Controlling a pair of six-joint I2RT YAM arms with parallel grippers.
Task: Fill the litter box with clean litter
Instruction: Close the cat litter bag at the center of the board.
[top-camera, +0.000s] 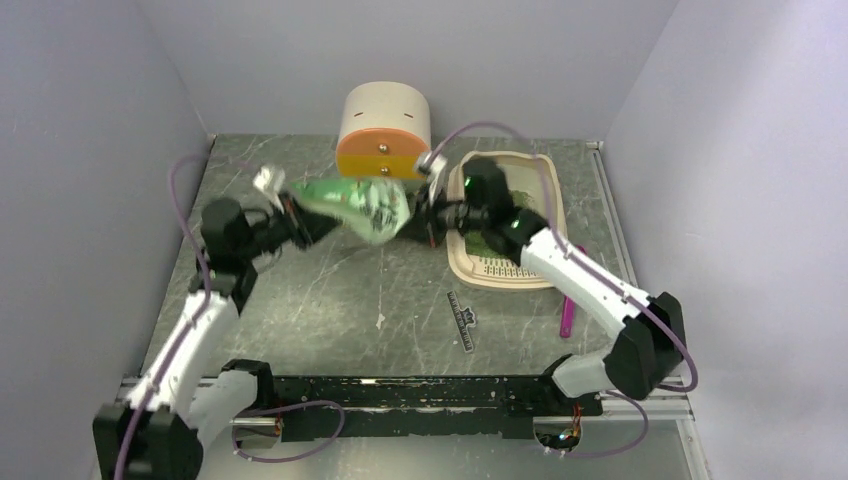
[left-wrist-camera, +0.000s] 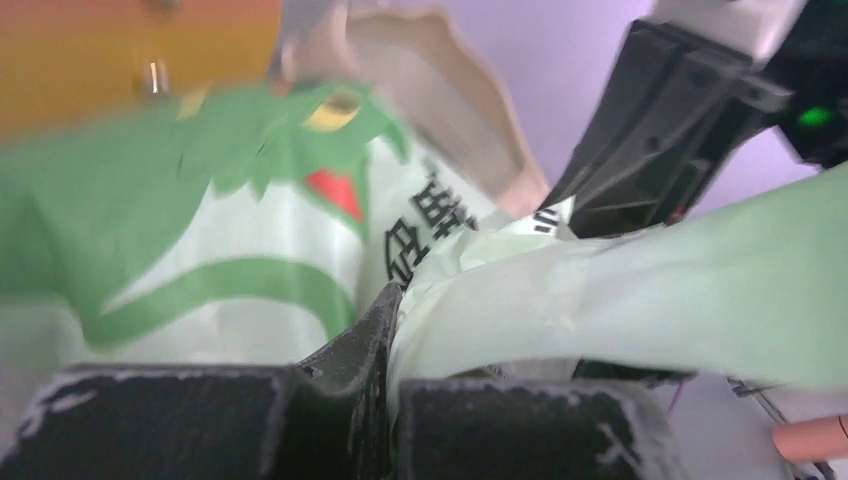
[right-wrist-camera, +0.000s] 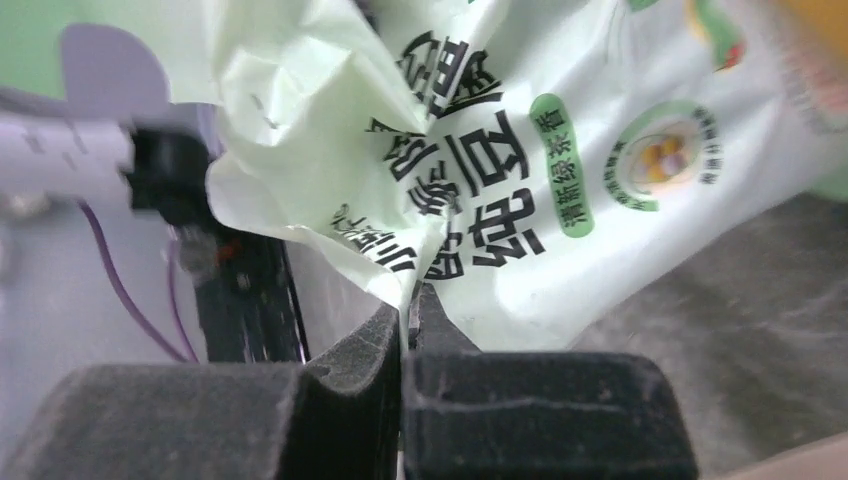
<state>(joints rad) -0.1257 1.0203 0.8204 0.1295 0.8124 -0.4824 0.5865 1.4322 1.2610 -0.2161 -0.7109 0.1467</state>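
Holding the bag (top-camera: 358, 203) stretched between them, the left tool (left-wrist-camera: 390, 335) and the right tool (right-wrist-camera: 408, 318) are each clenched on a fold of its plastic. It hangs above the desk (top-camera: 330, 300), just left of the litter box (top-camera: 500, 272). Some green litter (top-camera: 527, 196) already lies in the box, so pouring seems partly done. Next, I judge, the 2 arms must bring the bag's mouth over the rim and tip it without spilling. I cannot tell which end is open.
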